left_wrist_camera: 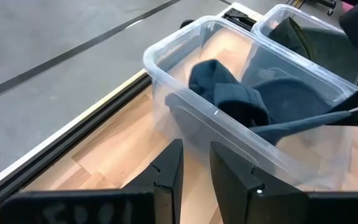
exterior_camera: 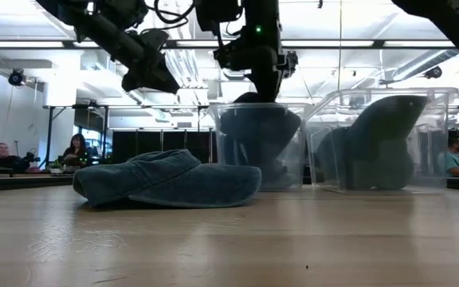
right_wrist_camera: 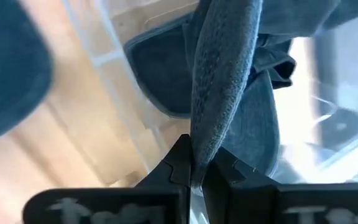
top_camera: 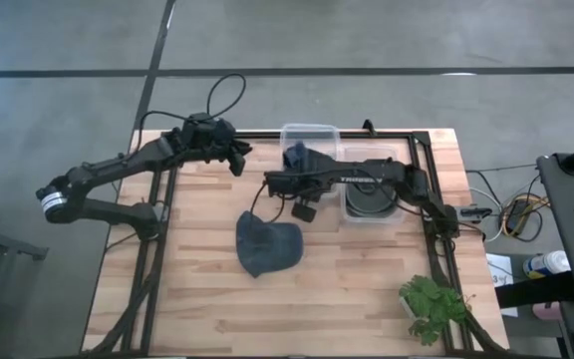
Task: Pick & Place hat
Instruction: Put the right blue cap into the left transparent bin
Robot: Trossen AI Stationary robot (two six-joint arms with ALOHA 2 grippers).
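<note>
A: Seen from the high view, where's the hat?
B: Right gripper sits over the clear bin, pinched on a dark blue hat. Second hat lies flat mid-table, brim toward the bin.
A: Low view?
B: Held hat hangs down inside the bin, long axis upright.
A: Left wrist?
B: Left gripper narrowly parted, empty, beside the bin.
A: Right wrist?
B: Fingers clamp the hat's edge, cloth stretching straight away from them.

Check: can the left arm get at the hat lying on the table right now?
Probably yes. The left gripper hovers open and empty near the table's far edge, and the hat lies flat on bare wood. The right gripper, shut on another hat over the bin, stays clear.
</note>
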